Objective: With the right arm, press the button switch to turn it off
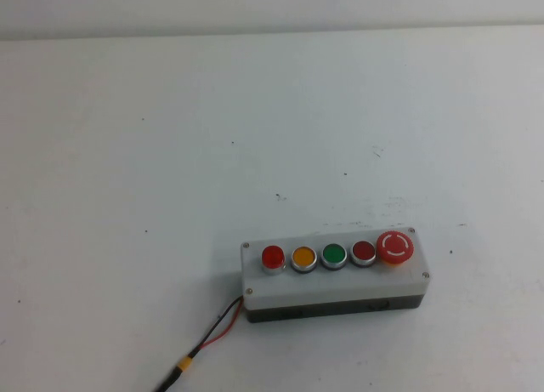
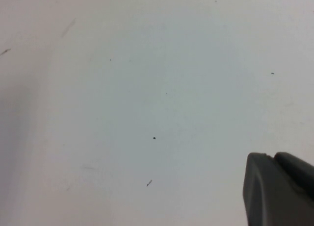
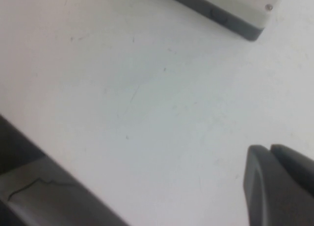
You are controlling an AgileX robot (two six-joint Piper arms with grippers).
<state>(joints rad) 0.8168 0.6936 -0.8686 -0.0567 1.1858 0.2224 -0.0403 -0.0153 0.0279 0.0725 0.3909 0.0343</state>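
Note:
A white and grey switch box (image 1: pixel 336 287) lies on the white table, right of centre and near the front. Along its top stand a bright red button (image 1: pixel 273 257), an orange button (image 1: pixel 303 258), a green button (image 1: pixel 333 256), a dark red button (image 1: pixel 364 252) and a large red mushroom button (image 1: pixel 395 247). Neither arm shows in the high view. My right gripper (image 3: pixel 269 147) is shut and empty over bare table, apart from the box, whose corner (image 3: pixel 230 10) shows in the right wrist view. My left gripper (image 2: pixel 271 155) is shut and empty over bare table.
A red and black cable (image 1: pixel 212 334) with a yellow tag runs from the box's left end to the front edge. The right wrist view shows the table's edge and a dark ledge (image 3: pixel 39 191) beyond it.

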